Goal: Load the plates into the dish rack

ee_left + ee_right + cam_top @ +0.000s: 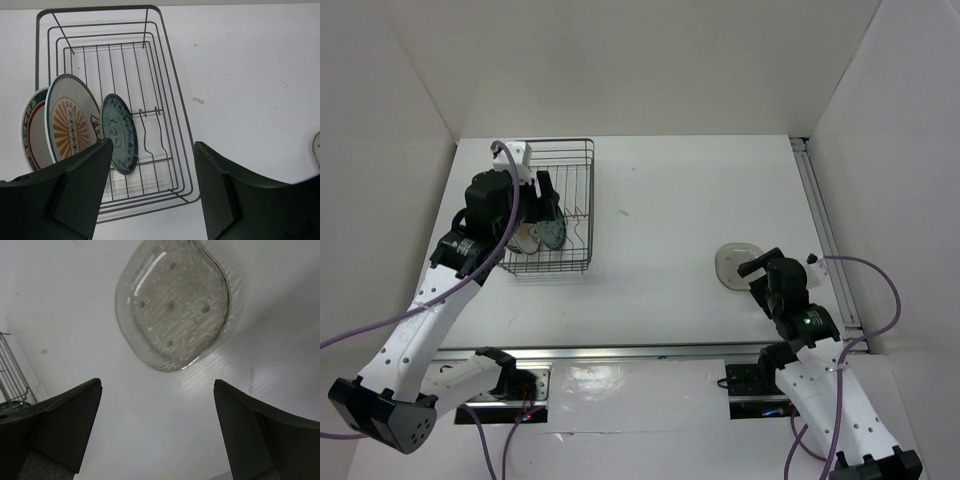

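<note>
We judge the translucent plate (172,305) stiff, slick, fragile, best pinched at its rim by our spread right end effector (157,392).

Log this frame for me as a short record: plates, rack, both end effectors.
racked plates: three, on edge in the dish rack: teal-red rim plate, orange sunburst plate, teal-blue plate
plate left: grey translucent plate, flat on the table
left end effector: open, empty, above the rack
right end effector: open, empty, near the grey plate, not touching
</note>
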